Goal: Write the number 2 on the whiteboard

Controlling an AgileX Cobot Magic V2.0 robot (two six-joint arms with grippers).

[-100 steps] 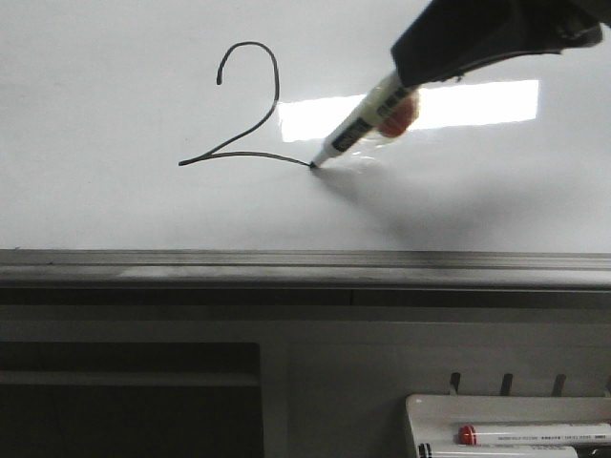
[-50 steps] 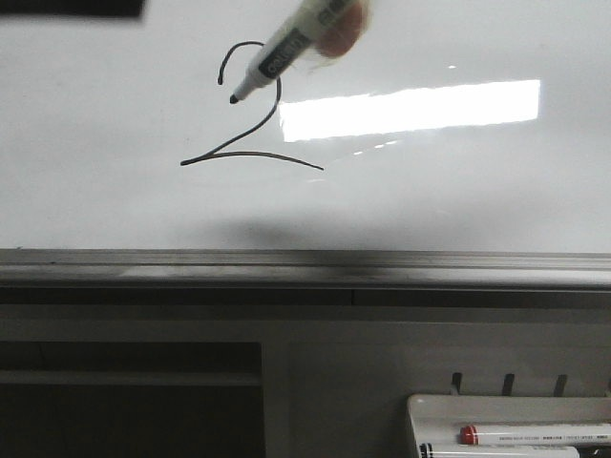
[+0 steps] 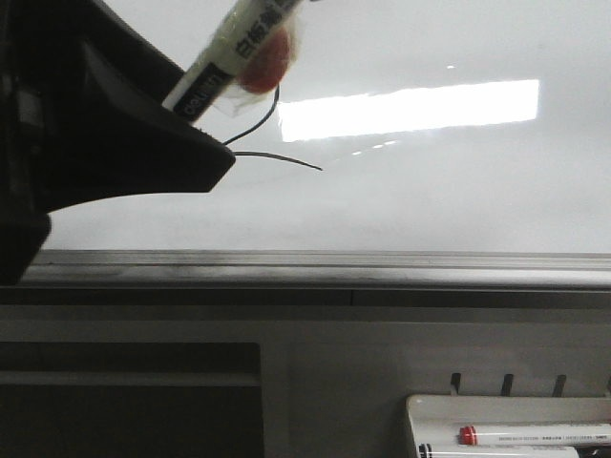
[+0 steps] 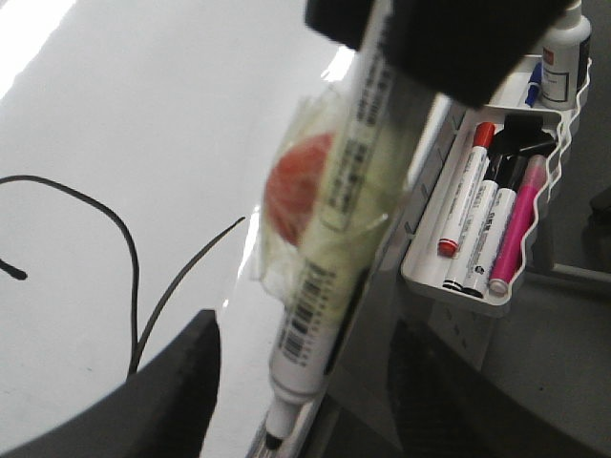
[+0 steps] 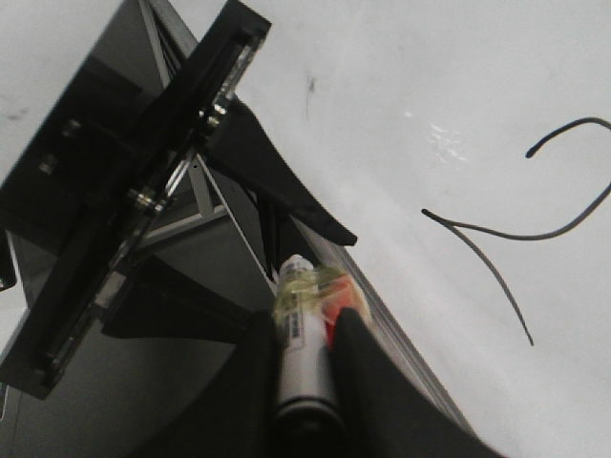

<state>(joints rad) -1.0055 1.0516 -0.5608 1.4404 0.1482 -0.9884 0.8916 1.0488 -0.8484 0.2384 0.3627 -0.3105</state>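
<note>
Big change in the last sec: the marker [image 3: 229,57] was w/ its tip on the end of the base stroke of the number 2 [image 3: 286,159], then it lifted off, and now it's pulled well up and away from the 2, toward the camera. Tip no longer touches the whiteboard [image 3: 430,210].

The 2 sits on the whiteboard, drawn whole per the right wrist view: curved top, diagonal, long base stroke. From the front only its right part shows. The rest is hidden behind the left gripper [image 4: 305,329], which has swung in front of the 2 and had only its edge in shot half a sec ago.

Right gripper [image 5: 307,320] is pinching the marker barrel between both fingers, tip pointing away from the 2 towards the grey rail [image 3: 315,267] below it. Left gripper's fingers are spread wide w/ the marker between them. In its wrist view the marker tip hangs between them.

My read: writing is done, digit looks complete. What's left is prob. putting the marker away, maybe a hand-over to the left, or back to the tray [image 3: 506,410] well below and right of the 2.
</note>
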